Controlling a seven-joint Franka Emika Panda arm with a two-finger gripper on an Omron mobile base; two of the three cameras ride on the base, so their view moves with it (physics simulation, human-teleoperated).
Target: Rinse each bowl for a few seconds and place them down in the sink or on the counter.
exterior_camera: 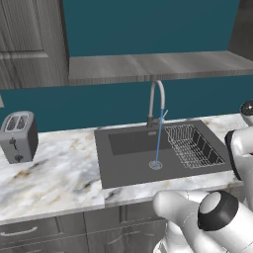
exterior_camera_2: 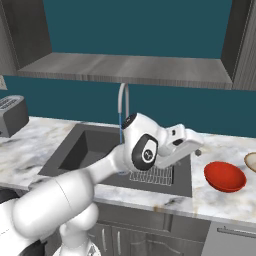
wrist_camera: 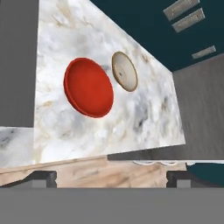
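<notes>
The glossy red bowl rests on the marble counter to the right of the sink. Just beyond it the pale tan bowl lies at the right base view's edge. My gripper hovers over the sink's right rim, a little left of and above the red bowl. It is open, with nothing between its widely spread fingertips. A thin stream of water runs from the arched faucet onto the drain.
A wire dish basket fills the sink's right part, under my forearm. A toaster stands on the counter far left. A grey wood-grain shelf runs above the faucet. Bare marble lies left of the sink.
</notes>
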